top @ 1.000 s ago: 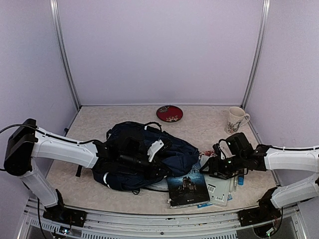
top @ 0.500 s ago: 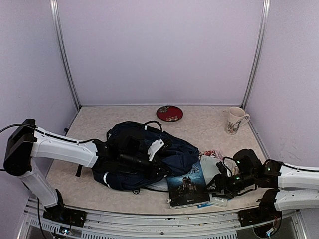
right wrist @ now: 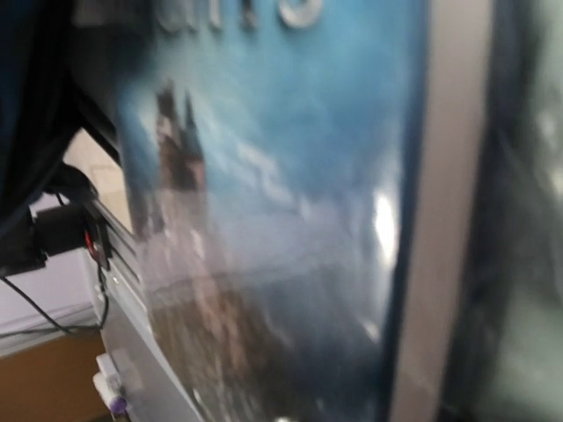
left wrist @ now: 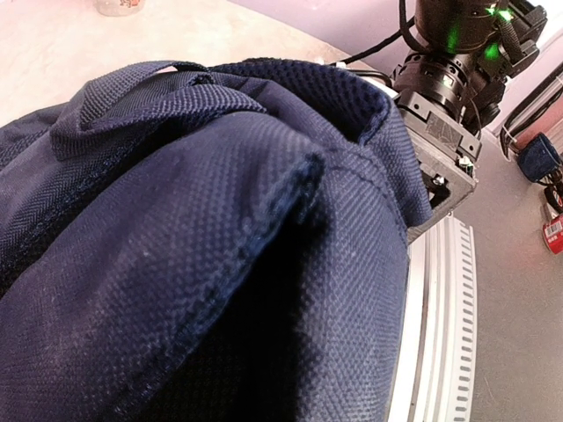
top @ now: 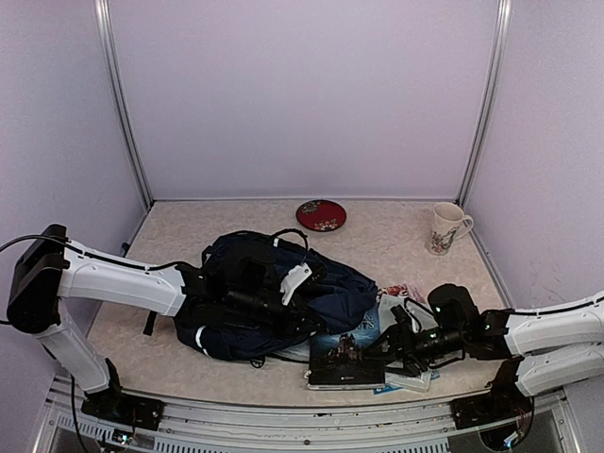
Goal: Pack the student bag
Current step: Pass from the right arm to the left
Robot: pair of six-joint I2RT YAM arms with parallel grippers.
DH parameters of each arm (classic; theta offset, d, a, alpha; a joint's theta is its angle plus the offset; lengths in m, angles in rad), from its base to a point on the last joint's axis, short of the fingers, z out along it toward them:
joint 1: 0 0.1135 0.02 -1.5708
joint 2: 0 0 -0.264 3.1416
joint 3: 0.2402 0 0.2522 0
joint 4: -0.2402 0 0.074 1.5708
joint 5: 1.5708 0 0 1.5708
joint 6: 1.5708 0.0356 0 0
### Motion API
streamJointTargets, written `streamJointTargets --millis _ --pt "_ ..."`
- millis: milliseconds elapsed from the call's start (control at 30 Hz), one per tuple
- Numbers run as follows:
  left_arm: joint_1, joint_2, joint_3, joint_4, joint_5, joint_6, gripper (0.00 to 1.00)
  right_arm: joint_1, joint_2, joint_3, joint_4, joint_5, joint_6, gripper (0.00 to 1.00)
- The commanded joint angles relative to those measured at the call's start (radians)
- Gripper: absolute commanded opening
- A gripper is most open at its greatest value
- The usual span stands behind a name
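Note:
The student bag (top: 326, 293) is a navy backpack lying on its side left of the table's middle. My left arm reaches across it. My left gripper (top: 300, 321) is sunk in the folds at the bag's near edge, shut on the fabric. Navy cloth (left wrist: 193, 220) fills the left wrist view and hides the fingers. A book with a dark blue cover (top: 342, 359) lies in front of the bag. My right gripper (top: 379, 347) is low at the book's right edge. The blurred cover (right wrist: 264, 176) fills the right wrist view, so the fingers do not show.
A red plate (top: 321, 214) and a white mug (top: 445, 226) stand at the back. A red-and-white packet (top: 401, 291) and a white booklet (top: 415, 376) lie by the right arm. The metal rail (top: 283, 415) runs along the near edge.
My right arm has moved toward the near edge and slightly left, from beside the booklet to the book's right edge. The book has shifted left and tilted. The left arm and the bag have not moved.

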Motion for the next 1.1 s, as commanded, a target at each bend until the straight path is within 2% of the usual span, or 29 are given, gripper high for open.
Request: streamJointTargets --millis 0,133,233,367,433,633,767,933,1067 --pt "-0.040 -0.041 0.040 0.077 0.140 0.011 0.00 0.007 0.039 -0.028 0.186 0.138 0.032 0.74" --pt "-0.040 -0.047 0.041 0.078 0.138 0.013 0.00 0.007 0.079 -0.019 0.316 0.157 0.036 0.72" --pt "-0.040 -0.051 0.041 0.076 0.135 0.016 0.00 0.008 0.126 0.002 0.370 0.137 0.030 0.64" --pt "-0.041 -0.059 0.042 0.070 0.122 0.025 0.00 0.008 0.170 0.019 0.383 0.119 0.030 0.47" --pt "-0.040 -0.071 0.043 0.059 0.098 0.040 0.00 0.007 0.172 0.022 0.369 0.114 0.030 0.35" --pt "-0.041 -0.145 0.048 0.004 -0.044 0.132 0.00 0.005 0.074 0.025 0.210 0.132 0.013 0.00" --pt "-0.041 -0.240 0.050 -0.035 -0.221 0.231 0.00 -0.018 -0.080 0.071 -0.037 0.160 -0.065 0.00" --pt "-0.038 -0.391 0.004 -0.006 -0.445 0.340 0.00 -0.049 -0.258 0.215 -0.359 0.163 -0.261 0.00" --pt "-0.033 -0.443 -0.010 0.010 -0.447 0.377 0.00 -0.053 -0.227 0.299 -0.379 -0.007 -0.339 0.00"
